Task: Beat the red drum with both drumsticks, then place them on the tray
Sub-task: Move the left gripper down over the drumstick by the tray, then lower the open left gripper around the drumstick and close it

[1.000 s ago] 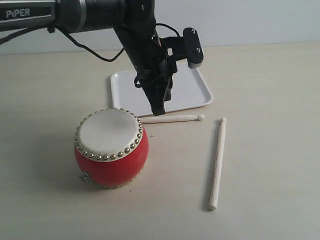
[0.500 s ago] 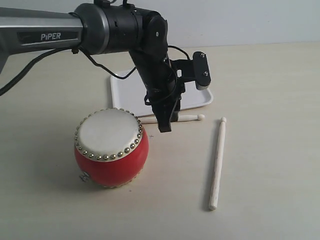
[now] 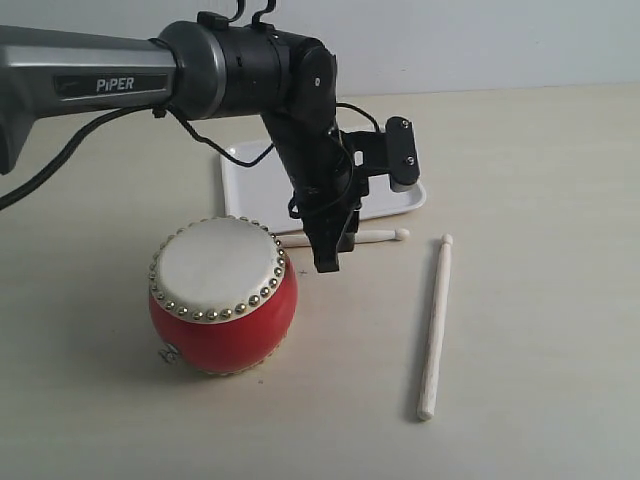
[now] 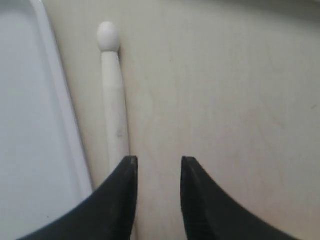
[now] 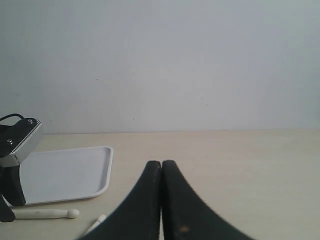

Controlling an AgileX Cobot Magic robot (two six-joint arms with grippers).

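Down from over the tray (image 3: 400,195) comes my left claw (image 3: 328,262), and its jaws, shut a second ago, now stand about half apart with nothing between them. In the wrist view the gap shows only bare table (image 4: 240,100). The nearer drumstick (image 4: 114,95) runs just beside that gap and passes under one finger (image 4: 117,200) rather than between the two, with its bead tip at the upper left of that frame. I judge I am lined up slightly to one side and need a small sideways shift before I close.

Just past the stick, the tray sits in the upper middle of the exterior view. The red drum (image 3: 225,335) stands at the lower left of centre, close to my claw and near the stick's butt end. The second drumstick (image 3: 435,320) lies right of centre, apart from everything.

My right claw (image 5: 161,167) is pressed shut and empty, out of the exterior view. Neither stick is in hand yet, so the beating is still to come.
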